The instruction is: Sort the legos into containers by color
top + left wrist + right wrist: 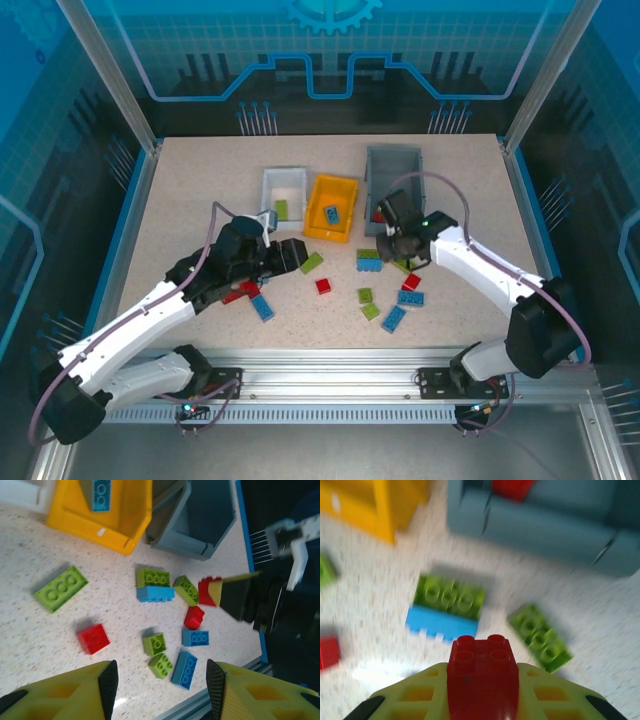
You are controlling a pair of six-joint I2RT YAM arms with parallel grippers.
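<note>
My right gripper (482, 697) is shut on a red lego (481, 672) well above the table, in front of the grey container (545, 527), which holds a red lego (512, 486). In the top view this gripper (392, 243) hangs by the grey container's (392, 180) near end. My left gripper (161, 685) is open and holds nothing; in the top view it (296, 255) sits left of a green lego (312, 262). Loose legos lie between the arms: red (93, 638), green (154, 643), blue (184, 669). The orange-yellow container (332, 207) holds a blue lego (331, 213). The white container (284, 190) holds a green one (282, 209).
A green lego stacked on a blue one (447, 605) and another green lego (539, 636) lie right under the right gripper. More legos, blue (263, 306) and red (240, 292), sit beneath the left arm. The table's front rail (330, 375) runs in front of the legos.
</note>
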